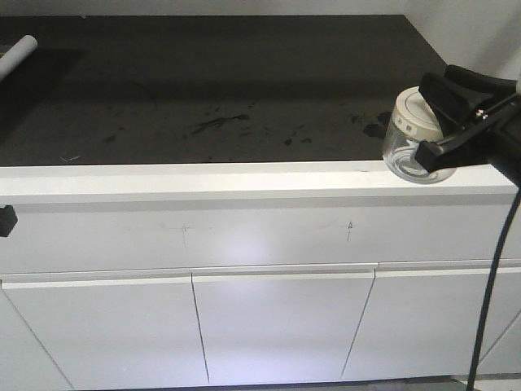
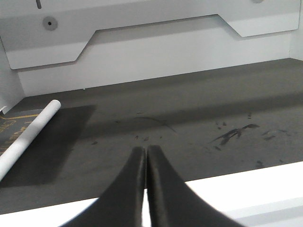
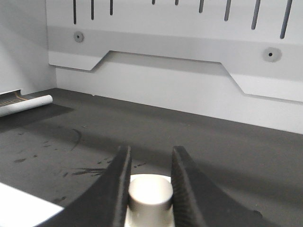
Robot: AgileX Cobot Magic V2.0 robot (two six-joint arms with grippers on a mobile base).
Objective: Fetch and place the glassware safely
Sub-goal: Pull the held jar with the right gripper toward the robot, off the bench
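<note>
The glassware is a small clear jar (image 1: 404,151) with a cream-white lid (image 1: 411,114). It hangs tilted at the right end of the counter, over the white front ledge (image 1: 244,181). My right gripper (image 1: 429,122) reaches in from the right and is shut on the lid's central knob (image 3: 150,194). In the right wrist view the two black fingers press the knob's sides, with the gripper (image 3: 151,150) over the dark mat. My left gripper (image 2: 146,151) is shut and empty, with its tips over the mat's front part.
A dark scuffed mat (image 1: 203,81) covers the counter top. A white roll (image 1: 16,55) lies at the far left, also in the left wrist view (image 2: 28,137). A white slotted back panel (image 3: 189,71) stands behind. Cabinet doors (image 1: 277,326) are below.
</note>
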